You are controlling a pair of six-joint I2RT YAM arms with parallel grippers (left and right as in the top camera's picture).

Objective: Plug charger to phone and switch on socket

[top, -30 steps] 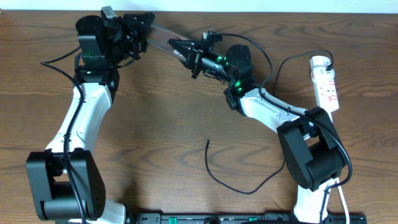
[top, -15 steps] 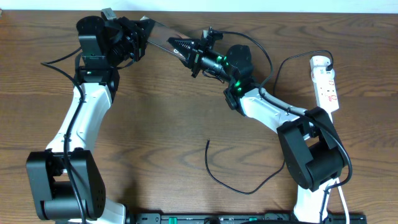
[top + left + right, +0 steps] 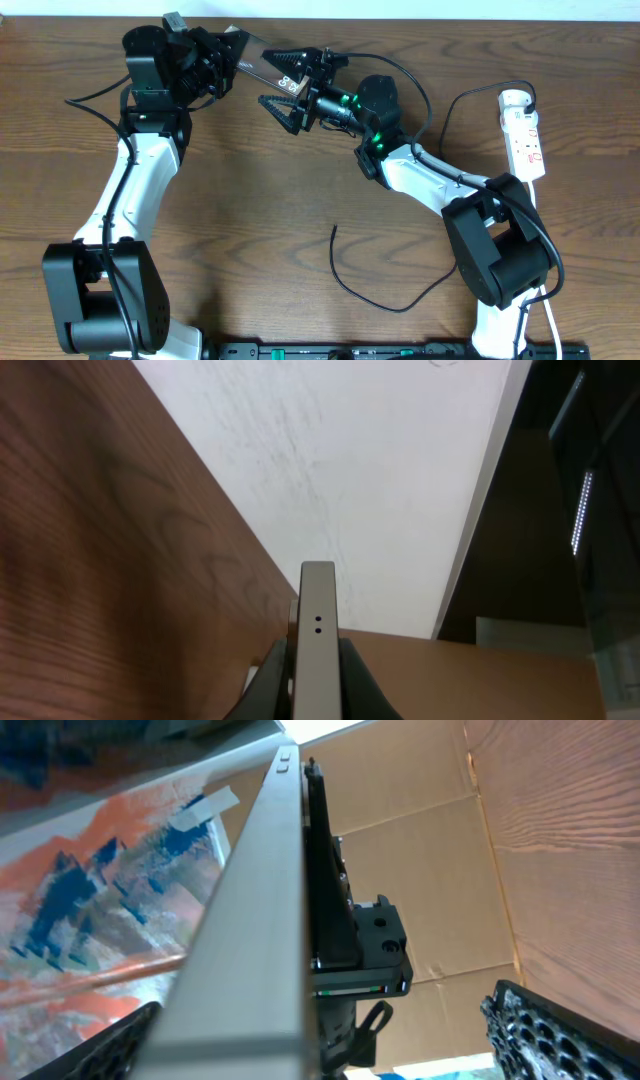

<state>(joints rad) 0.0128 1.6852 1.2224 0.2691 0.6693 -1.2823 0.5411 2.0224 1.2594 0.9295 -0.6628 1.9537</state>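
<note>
Brown wood-grain table (image 3: pixel 240 200) fills the overhead view, and up near its far edge you've got the phone (image 3: pixel 252 58) strung between the two arms. Your left gripper (image 3: pixel 222 52) is clamped tight on the phone's left end. On the left wrist view you're looking straight along its thin pale edge, two tiny dots on it, with a dark finger (image 3: pixel 268 682) pressed in from either side.

Your right gripper (image 3: pixel 266 75) is a different story: its jaws stand wide apart around the phone's other end. From overhead, one finger lies along the far side of the phone and the other hangs well clear on the near side. On the right wrist view the phone's pale edge runs as a long diagonal across the frame. The ridged finger at lower right sits apart from it with plain daylight between. Whether the lower-left finger touches the phone, you can't tell from here.

Now the charger (image 3: pixel 333 245). It lies loose on the table in the near middle, well apart from both grippers and the phone. Its free tip points toward the far side, and the cable curls away under your right arm.

Over at the right edge sits the socket (image 3: pixel 527 140), white with red marks, well apart from everything you're holding.
</note>
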